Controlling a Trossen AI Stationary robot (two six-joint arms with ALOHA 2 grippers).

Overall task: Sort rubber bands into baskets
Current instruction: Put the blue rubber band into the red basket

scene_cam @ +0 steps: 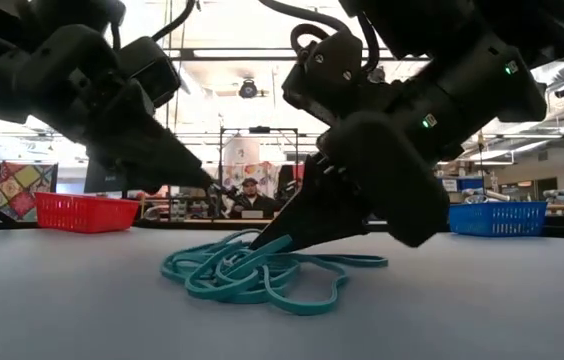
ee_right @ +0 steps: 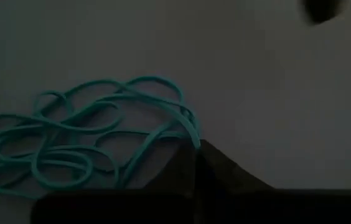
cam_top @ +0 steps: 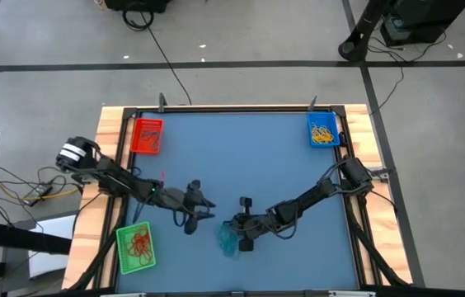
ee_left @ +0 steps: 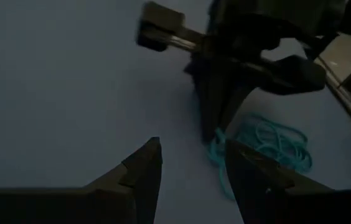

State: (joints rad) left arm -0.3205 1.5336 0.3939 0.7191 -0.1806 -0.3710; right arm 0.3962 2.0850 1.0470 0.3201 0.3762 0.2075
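A tangled pile of teal rubber bands (scene_cam: 252,272) lies on the blue table near its front edge; it also shows in the high view (cam_top: 227,241). My right gripper (scene_cam: 274,243) stands on the pile's right side, shut on a band. My left gripper (ee_left: 194,155) is open and empty, hovering just left of the pile (cam_top: 202,208). The red basket (cam_top: 147,136) stands at the far left. The blue basket (cam_top: 323,129), at the far right, holds yellow bands. The green basket (cam_top: 136,247), at the near left, holds red bands. My right gripper pinches one loop of a teal band (ee_right: 191,129) between its two fingertips, at the edge of the pile. The fingers (scene_cam: 297,215) slant down from the table's right. The loop rises slightly to the tips, and the other bands lie slack on the table.
Wooden rails edge the table (cam_top: 109,132). Black cables run along its left side (cam_top: 18,186). A person (scene_cam: 250,197) sits in the room beyond the far edge. Bare blue table (cam_top: 249,157) lies between the baskets.
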